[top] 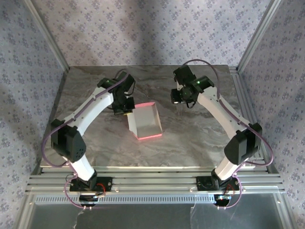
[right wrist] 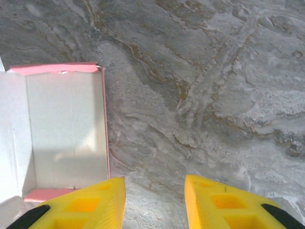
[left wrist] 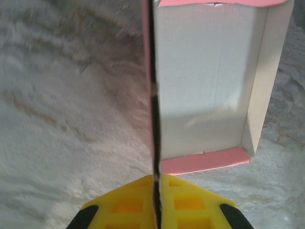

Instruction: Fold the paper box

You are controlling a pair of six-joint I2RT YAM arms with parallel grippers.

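The paper box (top: 145, 121) stands open on the marble table, pale inside with pink-red outer faces and rims. My left gripper (top: 123, 109) is at its left wall. In the left wrist view the yellow fingers (left wrist: 186, 200) are pressed together on the box's thin side wall (left wrist: 152, 95), seen edge-on, with the whitish interior (left wrist: 205, 81) to the right. My right gripper (top: 183, 98) hovers right of the box, apart from it. Its yellow fingers (right wrist: 224, 202) stand wide apart over bare marble, with the box (right wrist: 62, 129) at the left of that view.
The grey marble tabletop (top: 200, 138) is ringed by patterned walls and aluminium posts. A metal rail frame (top: 152, 183) runs along the near edge, where the two arm bases are bolted.
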